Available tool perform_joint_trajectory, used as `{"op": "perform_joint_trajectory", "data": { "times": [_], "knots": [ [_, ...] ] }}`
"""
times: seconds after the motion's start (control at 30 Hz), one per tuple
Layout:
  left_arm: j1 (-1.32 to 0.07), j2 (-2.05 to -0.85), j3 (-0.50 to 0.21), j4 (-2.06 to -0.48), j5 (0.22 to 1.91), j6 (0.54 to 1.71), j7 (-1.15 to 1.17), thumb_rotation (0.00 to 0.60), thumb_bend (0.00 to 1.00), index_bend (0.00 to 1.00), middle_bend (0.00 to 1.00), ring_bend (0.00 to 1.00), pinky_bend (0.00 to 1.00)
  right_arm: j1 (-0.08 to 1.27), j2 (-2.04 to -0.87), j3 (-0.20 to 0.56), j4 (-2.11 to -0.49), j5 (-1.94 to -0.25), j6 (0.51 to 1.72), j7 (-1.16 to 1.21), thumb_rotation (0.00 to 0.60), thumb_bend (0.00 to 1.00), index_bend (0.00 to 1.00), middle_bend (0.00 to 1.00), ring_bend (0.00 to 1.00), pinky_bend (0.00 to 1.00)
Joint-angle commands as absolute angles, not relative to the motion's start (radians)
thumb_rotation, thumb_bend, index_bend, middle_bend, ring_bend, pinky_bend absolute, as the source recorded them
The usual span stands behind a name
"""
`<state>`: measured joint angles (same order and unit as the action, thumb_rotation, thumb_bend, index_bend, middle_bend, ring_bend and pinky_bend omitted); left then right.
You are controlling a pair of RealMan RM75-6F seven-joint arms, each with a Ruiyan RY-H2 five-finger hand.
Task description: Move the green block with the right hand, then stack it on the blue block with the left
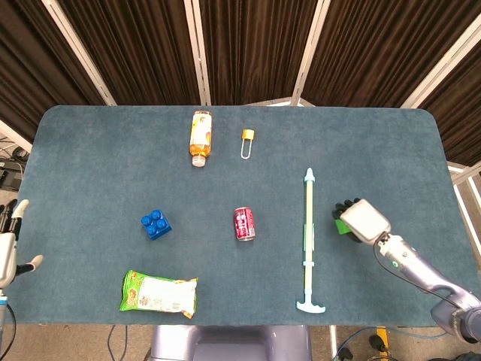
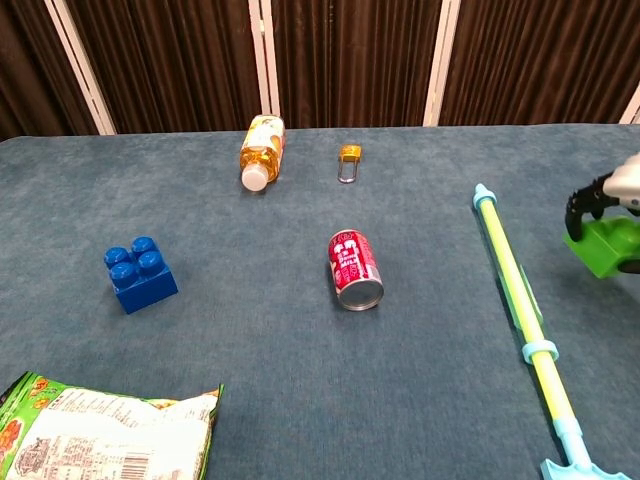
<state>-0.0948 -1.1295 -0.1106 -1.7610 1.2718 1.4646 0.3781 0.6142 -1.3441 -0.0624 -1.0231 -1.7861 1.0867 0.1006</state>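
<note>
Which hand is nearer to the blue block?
Left. The left hand waits off the table edge beside the blue block; the right hand holds the green block far across.

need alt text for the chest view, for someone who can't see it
At the right edge, the right hand grips the green block above a blue table. Left of it lie a long pump, a red can and a blue block; a bottle and padlock lie farther back, a snack bag nearest.

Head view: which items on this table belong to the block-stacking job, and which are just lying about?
Job: small green plastic block, held by the right hand; blue studded plastic block; left hand, waiting at the table edge.

Lying about: orange drink bottle, yellow padlock, red soda can, green snack bag, long green-and-blue pump tube.
</note>
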Motion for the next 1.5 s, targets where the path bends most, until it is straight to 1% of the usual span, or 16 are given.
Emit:
{"op": "perform_joint_trajectory", "data": {
  "times": [0.03, 0.17, 0.23, 0.4, 0.6, 0.77, 0.93, 1.17, 1.2, 1.23, 1.27, 1.3, 1.33, 1.4, 1.43, 1.5],
  "knots": [
    [-0.095, -1.126, -0.105, -1.766, 1.283, 1.466, 0.372, 0.6, 0.0, 0.0, 0.0, 0.0, 0.0, 0.629, -1.252, -0.072, -1.188, -1.882, 1.204, 0.019, 0.6, 0.47, 0.45, 0.52, 0.4, 0.51],
    [-0.093, -1.121, -0.099, -1.772, 1.297, 1.471, 0.365, 0.6, 0.0, 0.0, 0.0, 0.0, 0.0, 0.674, -1.191, -0.07, -1.364, -1.942, 1.178, -0.103, 0.6, 0.47, 0.45, 0.52, 0.4, 0.51],
    [-0.094, -1.12, -0.096, -1.773, 1.303, 1.471, 0.362, 0.6, 0.0, 0.0, 0.0, 0.0, 0.0, 0.71, -1.183, -0.065, -1.441, -1.965, 1.125, -0.172, 0.6, 0.47, 0.45, 0.52, 0.4, 0.51],
    [-0.095, -1.117, -0.093, -1.772, 1.306, 1.469, 0.355, 0.6, 0.0, 0.0, 0.0, 0.0, 0.0, 0.796, -1.21, -0.058, -1.531, -2.0, 0.985, -0.257, 0.6, 0.51, 0.45, 0.52, 0.4, 0.52],
    [-0.098, -1.115, -0.096, -1.762, 1.29, 1.459, 0.345, 0.6, 0.0, 0.0, 0.0, 0.0, 0.0, 0.879, -1.289, -0.051, -1.533, -2.052, 0.897, -0.295, 0.6, 0.55, 0.45, 0.52, 0.4, 0.52],
    [-0.1, -1.115, -0.106, -1.743, 1.253, 1.446, 0.334, 0.6, 0.0, 0.0, 0.0, 0.0, 0.0, 0.979, -1.409, -0.056, -1.502, -2.105, 0.797, -0.305, 0.6, 0.57, 0.45, 0.52, 0.4, 0.52],
    [-0.101, -1.115, -0.111, -1.729, 1.23, 1.438, 0.326, 0.6, 0.0, 0.0, 0.0, 0.0, 0.0, 1.021, -1.471, -0.06, -1.45, -2.115, 0.788, -0.301, 0.6, 0.58, 0.45, 0.52, 0.4, 0.53],
    [-0.104, -1.115, -0.111, -1.723, 1.222, 1.434, 0.322, 0.6, 0.0, 0.0, 0.0, 0.0, 0.0, 1.05, -1.519, -0.068, -1.387, -2.108, 0.786, -0.318, 0.6, 0.57, 0.44, 0.52, 0.4, 0.52],
    [-0.105, -1.115, -0.111, -1.722, 1.221, 1.433, 0.323, 0.6, 0.0, 0.0, 0.0, 0.0, 0.0, 1.051, -1.521, -0.069, -1.381, -2.109, 0.788, -0.328, 0.6, 0.54, 0.4, 0.5, 0.39, 0.51],
    [-0.106, -1.116, -0.111, -1.721, 1.22, 1.432, 0.325, 0.6, 0.0, 0.0, 0.0, 0.0, 0.0, 1.052, -1.522, -0.071, -1.374, -2.114, 0.793, -0.343, 0.6, 0.42, 0.29, 0.41, 0.37, 0.48],
    [-0.107, -1.117, -0.11, -1.721, 1.219, 1.43, 0.326, 0.6, 0.0, 0.0, 0.0, 0.0, 0.0, 1.051, -1.524, -0.073, -1.368, -2.12, 0.804, -0.356, 0.6, 0.31, 0.2, 0.33, 0.35, 0.44],
    [-0.108, -1.117, -0.11, -1.721, 1.218, 1.429, 0.327, 0.6, 0.0, 0.0, 0.0, 0.0, 0.0, 1.05, -1.526, -0.074, -1.364, -2.124, 0.815, -0.362, 0.6, 0.14, 0.07, 0.2, 0.3, 0.37],
    [-0.109, -1.118, -0.11, -1.721, 1.217, 1.428, 0.329, 0.6, 0.0, 0.0, 0.0, 0.0, 0.0, 1.048, -1.526, -0.076, -1.359, -2.128, 0.827, -0.369, 0.6, 0.03, 0.01, 0.09, 0.25, 0.3],
    [-0.112, -1.12, -0.109, -1.722, 1.215, 1.426, 0.335, 0.6, 0.0, 0.0, 0.0, 0.0, 0.0, 1.047, -1.518, -0.079, -1.356, -2.134, 0.853, -0.38, 0.6, 0.0, 0.0, 0.01, 0.18, 0.21],
    [-0.113, -1.121, -0.109, -1.723, 1.216, 1.425, 0.337, 0.6, 0.0, 0.0, 0.0, 0.0, 0.0, 1.046, -1.511, -0.081, -1.359, -2.135, 0.865, -0.381, 0.6, 0.0, 0.0, 0.0, 0.16, 0.18],
    [-0.114, -1.122, -0.107, -1.723, 1.217, 1.425, 0.339, 0.6, 0.0, 0.0, 0.0, 0.0, 0.0, 1.041, -1.49, -0.084, -1.371, -2.134, 0.886, -0.388, 0.6, 0.0, 0.0, 0.0, 0.15, 0.15]
  ]
}}
